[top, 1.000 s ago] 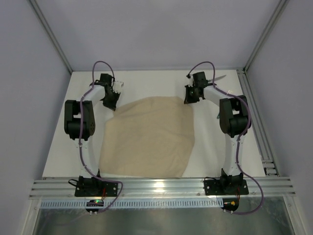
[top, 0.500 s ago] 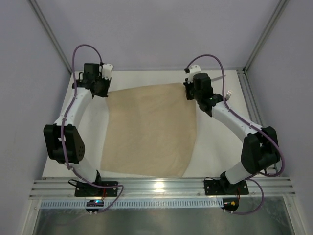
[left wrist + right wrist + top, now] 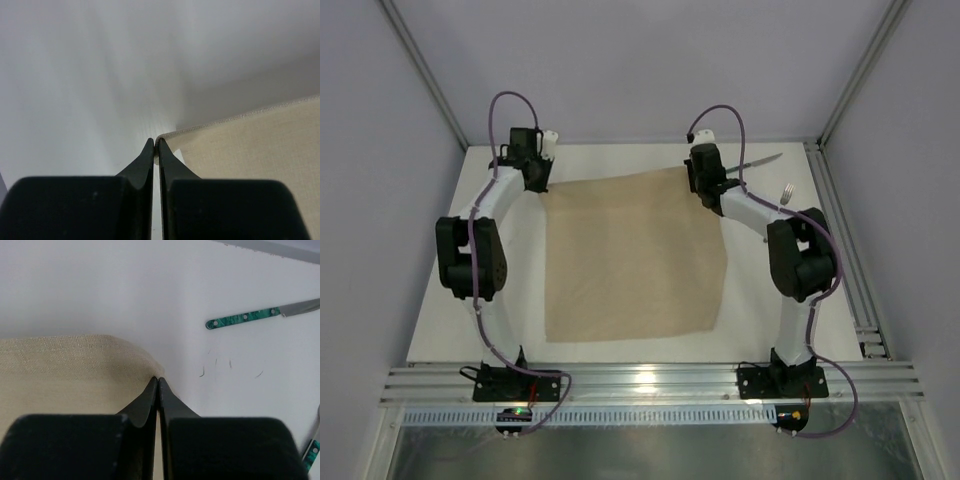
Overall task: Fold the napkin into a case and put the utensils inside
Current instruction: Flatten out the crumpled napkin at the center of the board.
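Napkin (image 3: 635,255): spread open with its far edge held up off the white table (image 3: 470,300) by both grippers, roughly square, not yet folded, and lying between the two arms. Its near edge runs close to the table's front edge and its far edge sits towards the back. Left gripper (image 3: 537,180): positioned at the far left corner of the napkin. In the left wrist view its jaws are pressed together with only a hairline gap, and the very tip of that cloth corner is caught between the fingertips. The hemmed edge runs off to the right from there. Right gripper (image 3: 705,190): positioned at the far right corner. In the right wrist view its jaws are likewise fully closed, nipping the corner, where the cloth rises in a small curled ridge just at the tips. Knife (image 3: 757,161): lies on bare table beyond and to the right of the right gripper, apart from the napkin. Its green handle points towards the cloth and its blade towards the far right. Fork (image 3: 786,190): lies further right, near the knife but not touching it, and is partly hidden by the right arm. Only its prongs show from above, and a short piece of green handle shows in the right wrist view. A few faint dark marks (image 3: 216,362) are noted on the table surface between the napkin corner and the knife.
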You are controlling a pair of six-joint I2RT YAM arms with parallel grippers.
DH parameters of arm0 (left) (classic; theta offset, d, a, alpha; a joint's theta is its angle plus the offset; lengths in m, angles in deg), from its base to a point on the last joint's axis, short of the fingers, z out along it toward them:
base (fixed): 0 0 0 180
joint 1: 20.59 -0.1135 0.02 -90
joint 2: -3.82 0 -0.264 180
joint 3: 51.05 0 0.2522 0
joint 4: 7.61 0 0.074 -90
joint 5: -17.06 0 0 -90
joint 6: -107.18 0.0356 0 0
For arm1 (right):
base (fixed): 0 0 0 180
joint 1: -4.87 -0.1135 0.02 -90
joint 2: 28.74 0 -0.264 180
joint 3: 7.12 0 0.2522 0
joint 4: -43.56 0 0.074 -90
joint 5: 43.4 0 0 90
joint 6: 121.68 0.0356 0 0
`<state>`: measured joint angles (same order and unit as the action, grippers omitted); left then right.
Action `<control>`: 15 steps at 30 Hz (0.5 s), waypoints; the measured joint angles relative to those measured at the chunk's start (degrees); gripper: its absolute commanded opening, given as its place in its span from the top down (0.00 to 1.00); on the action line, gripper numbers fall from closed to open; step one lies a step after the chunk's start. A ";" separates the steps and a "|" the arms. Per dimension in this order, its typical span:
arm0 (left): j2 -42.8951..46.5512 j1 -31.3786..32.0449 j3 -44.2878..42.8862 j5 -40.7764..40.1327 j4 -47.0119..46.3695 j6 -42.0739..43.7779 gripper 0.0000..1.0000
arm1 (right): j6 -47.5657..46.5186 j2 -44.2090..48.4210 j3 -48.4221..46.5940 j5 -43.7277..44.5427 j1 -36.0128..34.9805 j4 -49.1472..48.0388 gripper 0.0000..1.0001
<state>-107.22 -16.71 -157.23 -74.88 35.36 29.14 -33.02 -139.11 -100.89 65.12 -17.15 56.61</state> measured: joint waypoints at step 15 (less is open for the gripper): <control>-18.36 0.00 -23.78 -4.02 4.66 0.63 0.11 | 1.55 -11.39 -18.91 1.11 -0.52 8.59 0.01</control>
<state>-125.58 -16.71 -181.01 -78.90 40.02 29.78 -31.47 -150.49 -119.80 66.24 -17.68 65.20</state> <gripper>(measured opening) 0.836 0.967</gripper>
